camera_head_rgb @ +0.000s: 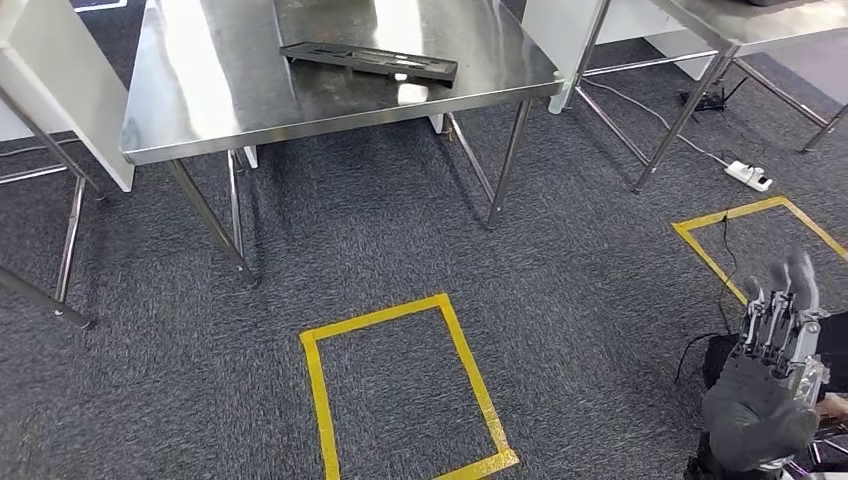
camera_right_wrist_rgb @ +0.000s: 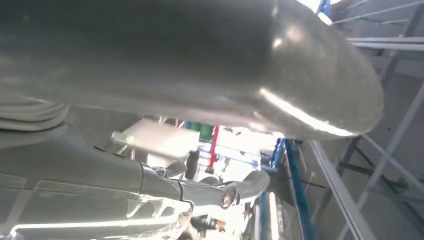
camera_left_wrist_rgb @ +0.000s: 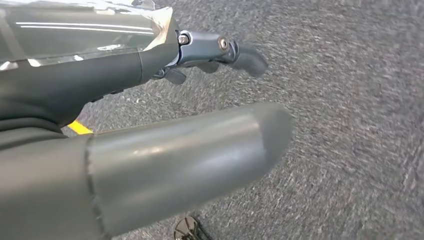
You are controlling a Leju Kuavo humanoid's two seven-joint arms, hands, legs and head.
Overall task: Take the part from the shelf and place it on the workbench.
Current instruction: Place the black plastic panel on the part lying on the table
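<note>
Grey right robot hand [camera_head_rgb: 775,375] upraised, empty.

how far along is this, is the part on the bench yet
Done, it seems: the dark part lies flat on the steel workbench, with no hand touching it. In hand: nothing. The right hand is raised beside the body, fingers apart and empty; the left hand hangs over the carpet, also empty. Left: apparently nothing, unless more parts are wanted.

Workshop — steel workbench [camera_head_rgb: 200,110], floor tape [camera_head_rgb: 400,390]
</note>
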